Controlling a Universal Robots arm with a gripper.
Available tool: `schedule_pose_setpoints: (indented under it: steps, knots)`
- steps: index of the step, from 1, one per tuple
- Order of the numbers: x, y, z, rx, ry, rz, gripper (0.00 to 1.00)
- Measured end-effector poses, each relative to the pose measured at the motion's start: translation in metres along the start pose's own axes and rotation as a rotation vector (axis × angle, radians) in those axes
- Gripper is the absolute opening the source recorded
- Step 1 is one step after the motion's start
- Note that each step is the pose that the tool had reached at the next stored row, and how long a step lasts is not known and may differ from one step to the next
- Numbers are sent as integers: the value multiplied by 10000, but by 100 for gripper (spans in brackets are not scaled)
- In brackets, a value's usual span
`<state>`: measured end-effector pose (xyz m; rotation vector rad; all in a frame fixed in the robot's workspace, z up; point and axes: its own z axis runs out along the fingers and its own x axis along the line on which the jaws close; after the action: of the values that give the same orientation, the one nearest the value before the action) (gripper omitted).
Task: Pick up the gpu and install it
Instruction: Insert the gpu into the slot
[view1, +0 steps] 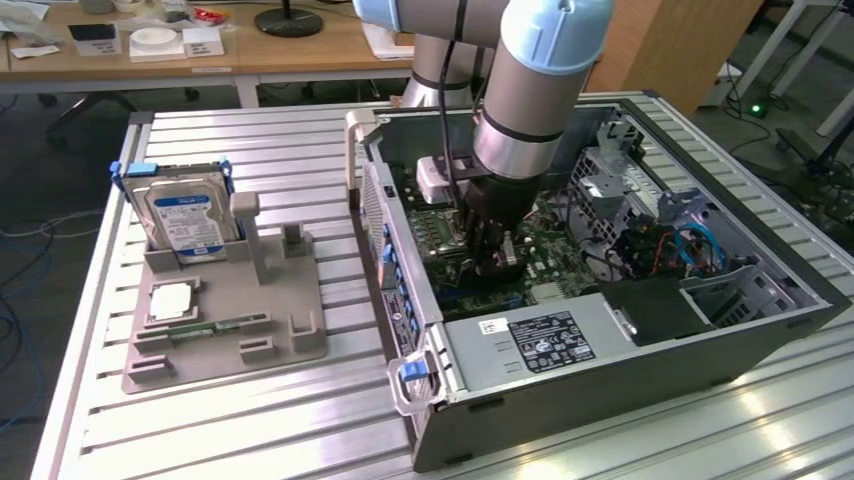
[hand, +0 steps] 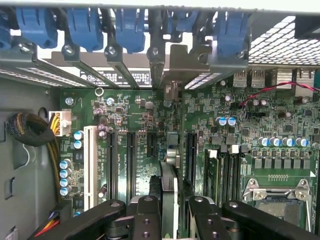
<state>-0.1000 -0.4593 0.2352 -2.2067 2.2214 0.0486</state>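
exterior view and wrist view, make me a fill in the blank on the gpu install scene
1. The gripper is lowered inside the open ____ case.
2. The gripper is shut on the ____, held edge-on above the motherboard.
3. The hard drive stands upright in the grey ____ beside the case.

Missing words: computer; gpu; holder

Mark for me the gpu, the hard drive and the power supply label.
gpu (hand: 169, 200): wrist view, top edge of the card held between the fingers.
hard drive (view1: 184, 222): exterior view, its blue-white label.
power supply label (view1: 553, 341): exterior view, middle of the dark sticker.
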Motion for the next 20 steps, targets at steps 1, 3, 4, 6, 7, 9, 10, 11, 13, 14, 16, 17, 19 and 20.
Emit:
schedule_pose_setpoints:
  steps: [1, 3, 4, 6, 7, 9, 10, 11, 13, 14, 16, 17, 19, 20]
  knots:
    - [0, 0, 0, 0, 0, 0, 26]
    - [0, 0, 0, 0, 0, 1, 26]
    - [0, 0, 0, 0, 0, 0, 26]
    - [0, 0, 0, 0, 0, 1, 26]
    - [0, 1, 0, 0, -2, 1, 26]
    - [0, 1, 0, 0, -4, 0, 26]
    - [0, 2, 0, 1, -7, 0, 26]
    - [-2, 1, 3, 8, -26, -1, 26]
    - [-4, 1, 8, 19, -42, -1, 27]
    - [-3, 2, -9, 10, -25, 0, 27]
    - [-2, 5, -44, 13, -21, 3, 33]
    - [-3, 5, -72, 15, -16, 3, 33]
    - [-5, 5, -136, 24, -15, 1, 33]
    - [-5, 5, -171, 33, -14, -1, 33]
